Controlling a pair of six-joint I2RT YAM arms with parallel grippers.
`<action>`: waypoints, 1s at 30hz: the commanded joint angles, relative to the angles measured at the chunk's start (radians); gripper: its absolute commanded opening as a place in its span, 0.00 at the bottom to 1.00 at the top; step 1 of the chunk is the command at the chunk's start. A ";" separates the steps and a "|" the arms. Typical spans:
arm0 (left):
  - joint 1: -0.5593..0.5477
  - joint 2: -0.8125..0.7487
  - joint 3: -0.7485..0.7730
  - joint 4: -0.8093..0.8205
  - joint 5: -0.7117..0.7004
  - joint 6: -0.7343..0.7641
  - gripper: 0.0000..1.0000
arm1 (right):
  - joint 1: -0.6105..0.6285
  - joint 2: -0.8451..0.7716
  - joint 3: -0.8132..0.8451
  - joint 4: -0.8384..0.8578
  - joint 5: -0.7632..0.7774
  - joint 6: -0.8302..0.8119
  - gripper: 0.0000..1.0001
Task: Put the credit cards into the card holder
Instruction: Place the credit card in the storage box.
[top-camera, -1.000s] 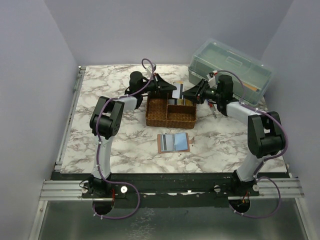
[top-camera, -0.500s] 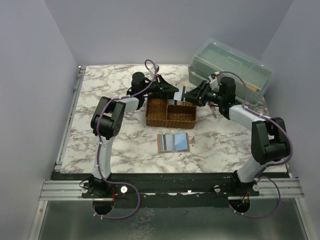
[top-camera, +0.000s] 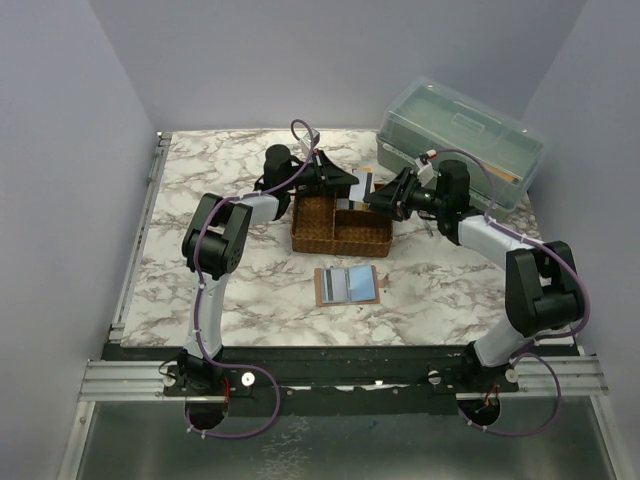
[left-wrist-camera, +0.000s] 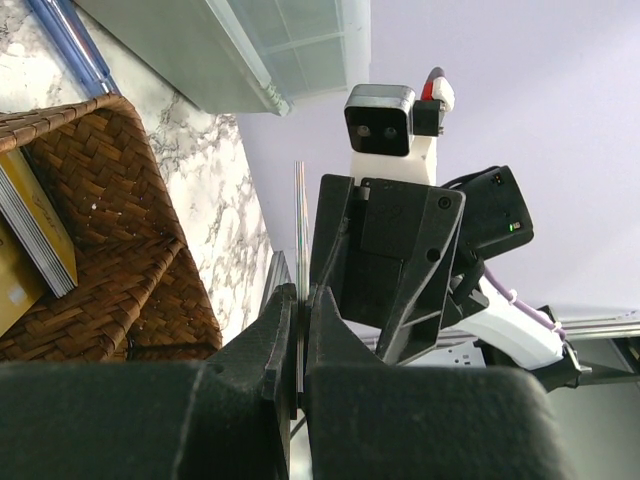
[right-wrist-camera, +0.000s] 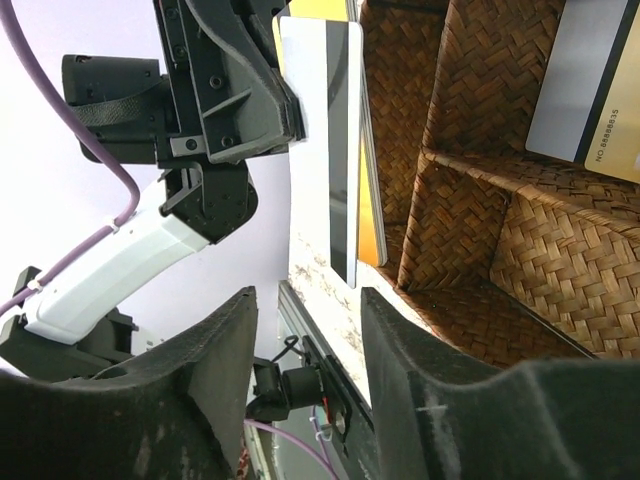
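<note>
My left gripper is shut on a whitish credit card with a black stripe and holds it upright over the back of the woven tray. The card is edge-on in the left wrist view and face-on in the right wrist view. My right gripper is open, facing the card, with its fingers just short of the card's free end. More cards lie in the tray, among them a yellow one. The tan card holder lies open on the table in front of the tray.
The brown woven divided tray stands mid-table under both grippers. A big translucent green box stands at the back right. A blue pen lies beside the box, and a red pen lies under the right arm.
My left gripper has carried the card a little to the right. My right gripper has closed in on the card's free end.
</note>
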 joint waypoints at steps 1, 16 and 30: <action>-0.009 -0.039 -0.004 0.037 0.005 0.001 0.00 | 0.007 0.012 -0.001 0.024 -0.004 0.001 0.46; -0.015 -0.031 -0.011 0.038 -0.009 0.004 0.00 | 0.006 0.056 -0.009 0.125 0.015 0.116 0.10; -0.011 -0.005 -0.017 0.035 -0.018 0.015 0.00 | 0.007 0.043 -0.051 0.231 0.003 0.216 0.12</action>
